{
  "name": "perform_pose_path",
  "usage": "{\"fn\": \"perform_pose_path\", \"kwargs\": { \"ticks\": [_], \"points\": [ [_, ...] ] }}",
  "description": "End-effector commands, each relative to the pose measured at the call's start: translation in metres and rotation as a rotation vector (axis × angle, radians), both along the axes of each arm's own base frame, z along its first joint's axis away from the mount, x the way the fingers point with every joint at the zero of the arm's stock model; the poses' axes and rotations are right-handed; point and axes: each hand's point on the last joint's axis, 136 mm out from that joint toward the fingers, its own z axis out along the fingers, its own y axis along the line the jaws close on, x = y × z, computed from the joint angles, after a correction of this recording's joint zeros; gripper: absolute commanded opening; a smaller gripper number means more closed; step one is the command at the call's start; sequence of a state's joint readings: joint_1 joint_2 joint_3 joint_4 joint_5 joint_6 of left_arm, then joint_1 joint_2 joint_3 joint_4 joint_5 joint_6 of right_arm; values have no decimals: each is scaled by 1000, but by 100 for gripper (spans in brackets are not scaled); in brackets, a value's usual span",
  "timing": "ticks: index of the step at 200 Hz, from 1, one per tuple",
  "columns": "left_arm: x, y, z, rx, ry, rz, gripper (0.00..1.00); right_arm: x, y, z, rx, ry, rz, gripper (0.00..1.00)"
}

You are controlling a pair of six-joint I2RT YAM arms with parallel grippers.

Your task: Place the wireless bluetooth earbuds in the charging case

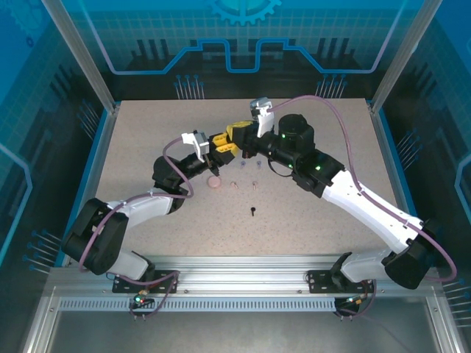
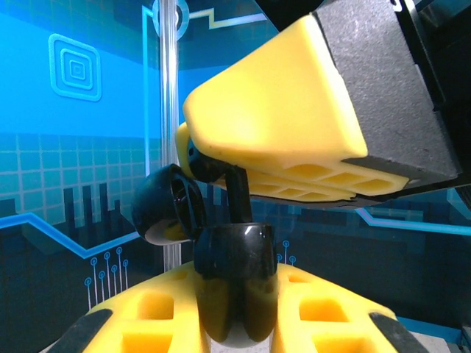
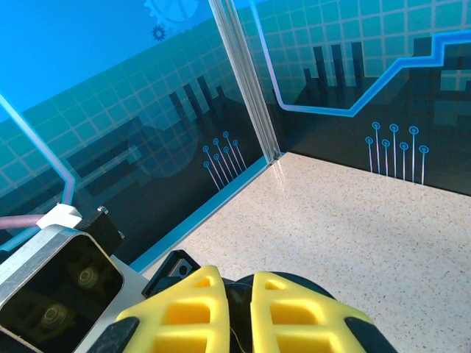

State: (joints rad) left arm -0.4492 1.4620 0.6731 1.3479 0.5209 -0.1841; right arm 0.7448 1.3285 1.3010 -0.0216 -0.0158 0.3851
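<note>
Left wrist: left claw (image 2: 235,312) clamps black case (image 2: 235,257); right claw (image 2: 195,147) pinches black earbud (image 2: 236,193).

Operator: What's lost to you around the case (image 2: 235,294)?
Robot: In my left wrist view its base ends just above the bottom edge, but my left fingers (image 2: 147,323) beside it run off. The earbud (image 2: 235,193) above it hides its stem's end behind the case's rim and its head under my right finger (image 2: 280,110).
Operator: And from above?
Robot: My left gripper (image 1: 221,145) and right gripper (image 1: 239,138) cover the case. The loose earbuds (image 1: 252,212) near it are too small to tell how they lie.
</note>
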Motion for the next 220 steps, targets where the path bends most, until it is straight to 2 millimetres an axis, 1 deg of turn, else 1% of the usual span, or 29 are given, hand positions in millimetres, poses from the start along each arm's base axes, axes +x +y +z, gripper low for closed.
{"fn": "perform_pose_path", "kwargs": {
  "ticks": [1, 19, 53, 90, 110, 123, 132, 142, 156, 167, 174, 182, 185, 196, 207, 220],
  "points": [
    [-13, -2, 29, -39, -95, -26, 0, 7, -9, -1, 18, -4, -34, 9],
    [-12, 0, 32, -45, -99, -15, 0, 5, -11, -6, 23, 3, -30, 8],
    [-8, 3, 35, -62, -96, 14, 0, -5, -11, -14, 25, 23, 4, 7],
    [-4, 3, 38, -71, -93, 21, 0, -11, -17, -23, 17, 36, -5, 7],
    [-4, 2, 38, -73, -88, 14, 0, -13, -13, -26, 6, 49, 21, 7],
    [-3, 2, 38, -73, -86, 14, 0, -14, -8, -26, -6, 50, 40, 9],
    [-3, 1, 36, -71, -81, 13, 0, -14, -5, -25, -18, 54, 46, 14],
    [-2, 1, 34, -72, -73, 14, 0, -14, -2, -23, -25, 53, 50, 24],
    [0, 1, 31, -73, -60, 21, 0, -11, -2, -15, -18, 49, 41, 32],
    [2, 1, 26, -69, -51, 27, 0, -9, -4, -5, -20, 42, 27, 40],
    [4, 1, 23, -64, -48, 35, 0, -7, -5, 2, -22, 39, 16, 44],
    [6, 1, 18, -58, -40, 43, 0, -6, -8, 11, -19, 32, 6, 48],
    [6, 1, 17, -55, -39, 45, 0, -5, -9, 11, -23, 36, -1, 48],
    [9, 1, 11, -51, -27, 53, 0, -4, -13, 23, -16, 27, -20, 55],
    [12, 1, 4, -45, -11, 64, 0, -2, -20, 34, -5, 21, -45, 61],
    [16, 1, -1, -41, 2, 76, 0, -1, -29, 46, 17, 19, -75, 66]
  ]
}}
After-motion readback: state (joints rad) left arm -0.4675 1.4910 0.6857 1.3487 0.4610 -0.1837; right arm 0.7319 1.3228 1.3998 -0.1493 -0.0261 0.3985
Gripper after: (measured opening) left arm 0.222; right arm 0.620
